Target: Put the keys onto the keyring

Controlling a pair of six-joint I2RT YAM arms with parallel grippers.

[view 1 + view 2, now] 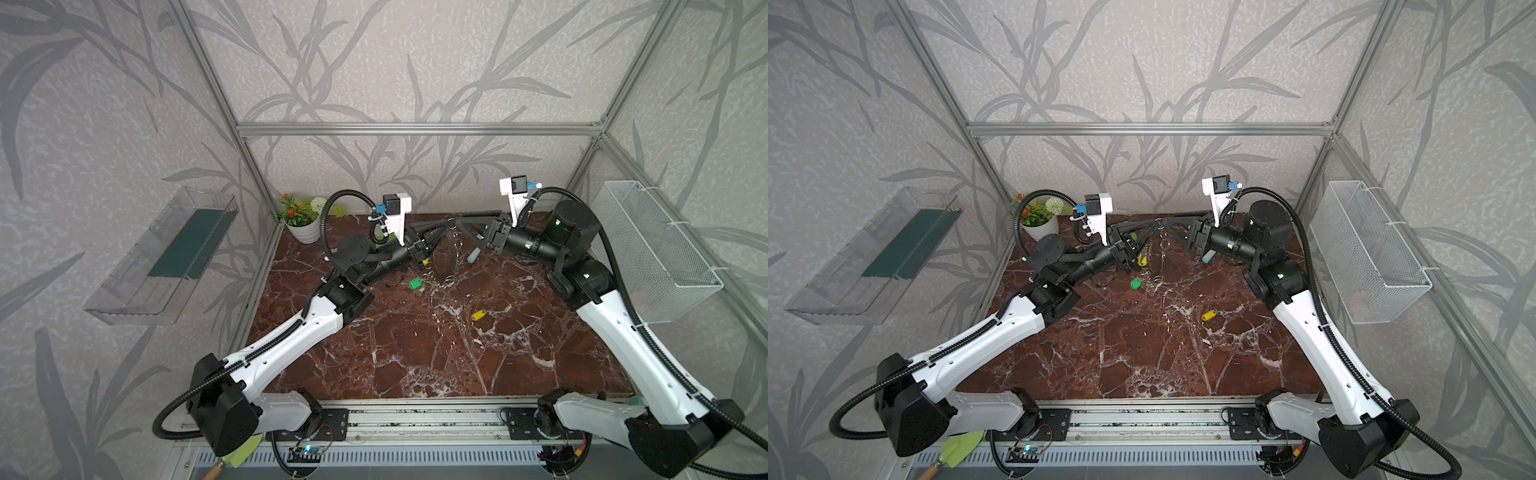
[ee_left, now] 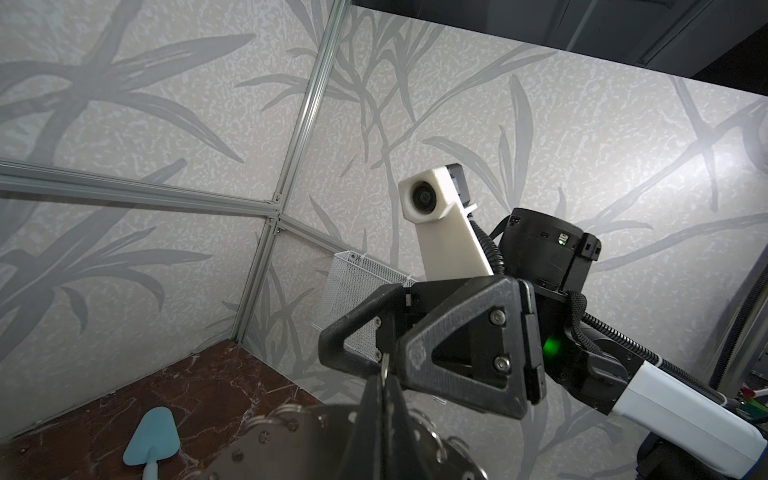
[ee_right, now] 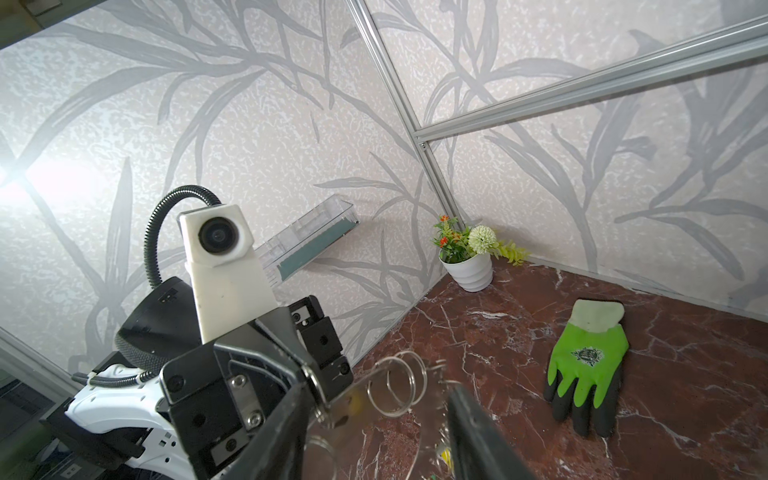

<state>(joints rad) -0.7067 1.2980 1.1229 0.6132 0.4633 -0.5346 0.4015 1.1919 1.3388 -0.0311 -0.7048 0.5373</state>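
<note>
The rubbery green-and-black glove [image 3: 586, 365] is shown whole by the right wrist view alone. The flat grey riveted keyring [image 2: 270, 440] is held above the back of the marble table [image 1: 415, 353], pinched in the left gripper [image 2: 384, 376]. The right gripper [image 3: 376, 386] is spread about its fringed rim. A green-tagged key [image 1: 414, 284] hanging from the keyring and a yellow-tagged key [image 1: 478, 315] lying on the table are seen in both top views, with the arms extended tip to tip

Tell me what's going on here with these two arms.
Both arms meet raised over the back of the table. The left gripper is shut on the keyring, which hangs below it; the right gripper has its jaws apart around the top. A green-tagged key hangs from the keyring and a yellow-tagged key lies loose on the table, not yet threaded.
</note>
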